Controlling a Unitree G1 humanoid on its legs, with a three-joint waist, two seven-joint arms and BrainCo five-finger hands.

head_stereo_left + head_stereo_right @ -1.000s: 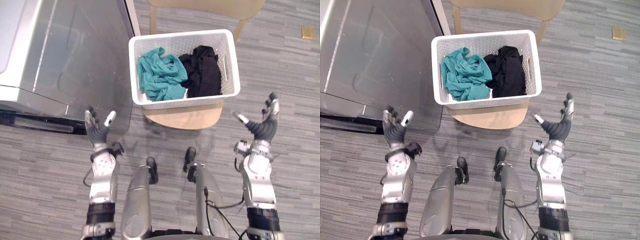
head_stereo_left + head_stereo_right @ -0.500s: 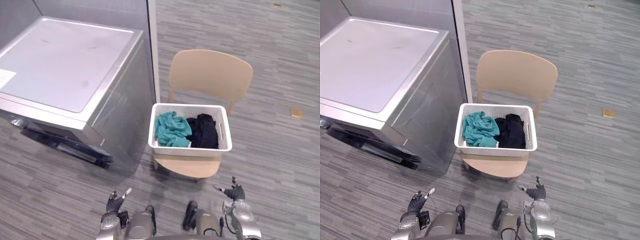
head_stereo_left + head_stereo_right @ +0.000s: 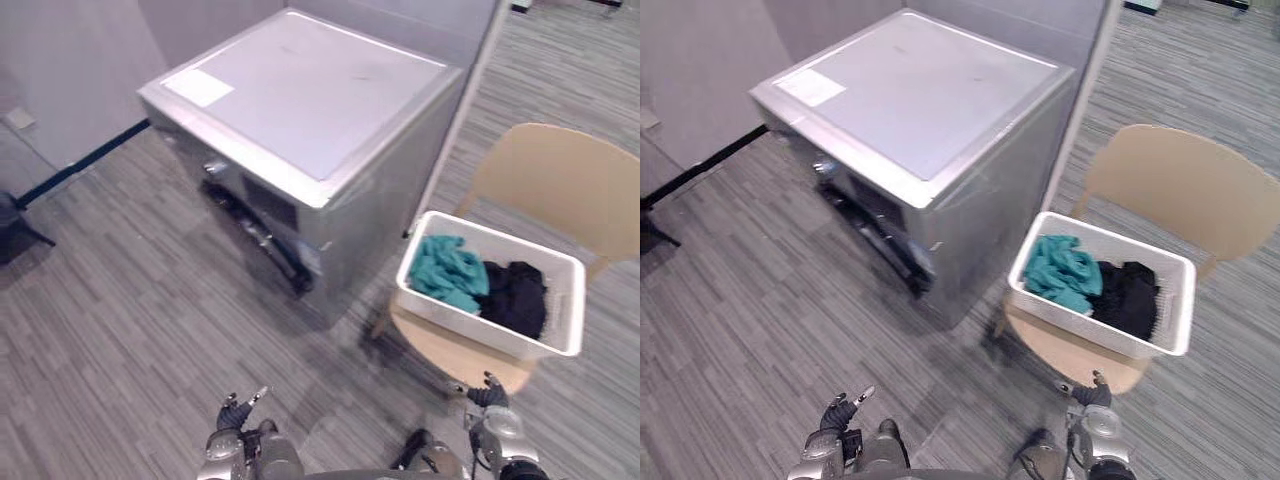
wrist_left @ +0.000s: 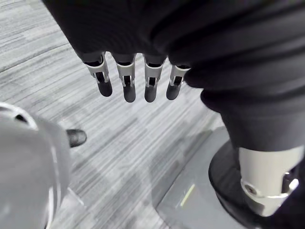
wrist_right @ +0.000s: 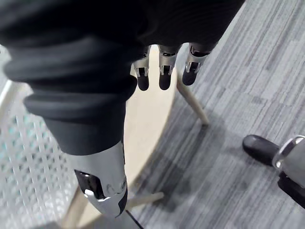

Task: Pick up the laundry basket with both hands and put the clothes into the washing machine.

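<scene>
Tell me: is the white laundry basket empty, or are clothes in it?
Not empty. The laundry basket, on the chair, holds a teal garment and a black garment.

Camera shifted since the earlier pictures. The washing machine point(image 3: 300, 110) now lies at upper centre, top and front both showing. The laundry basket point(image 3: 470, 325) on the chair point(image 3: 560, 180) lies at the right of the frame. The left hand point(image 3: 233, 414) and right hand point(image 3: 486, 396), formerly mid-frame, now sit at the bottom edge.
</scene>
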